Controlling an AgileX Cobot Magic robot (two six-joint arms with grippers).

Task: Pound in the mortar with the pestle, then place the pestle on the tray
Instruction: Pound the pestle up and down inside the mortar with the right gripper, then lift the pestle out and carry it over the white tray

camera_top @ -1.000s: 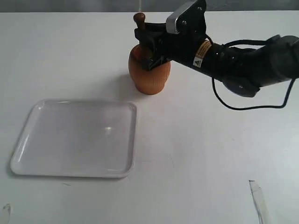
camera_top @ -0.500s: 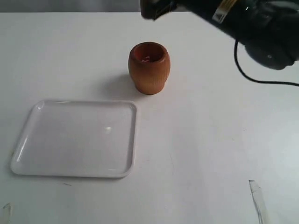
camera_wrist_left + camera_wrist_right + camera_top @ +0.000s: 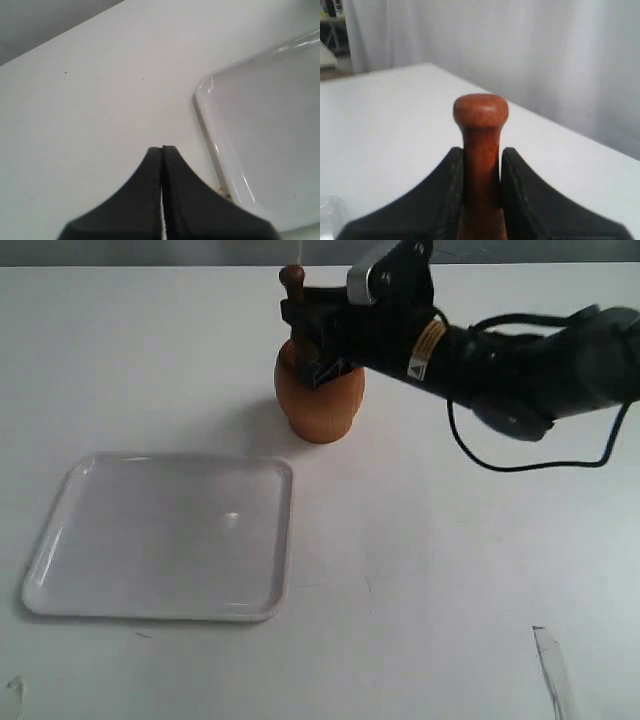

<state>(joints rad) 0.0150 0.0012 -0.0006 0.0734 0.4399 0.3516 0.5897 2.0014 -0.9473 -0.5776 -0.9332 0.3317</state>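
right end effector [image 3: 308,332], gripping the pestle [image 3: 292,278], and its arm [image 3: 520,370] block the mortar [image 3: 320,410] from above and right. open worktop [image 3: 450,570] lies between mortar and the low-rimmed tray [image 3: 288,540].

The exterior view was bright and evenly lit, and the white table [image 3: 450,560] was nearly washed out. A soft shadow fell to the left of the barrel-shaped orange-brown wooden mortar [image 3: 320,415] at upper centre. A small glare spot sat on the glossy white plastic tray [image 3: 150,570] at lower left. In the wrist views the black left gripper [image 3: 162,149] and the right gripper's black fingers [image 3: 447,200] were blurred by closeness, while the reddish-brown wooden pestle [image 3: 481,125] looked fairly sharp.
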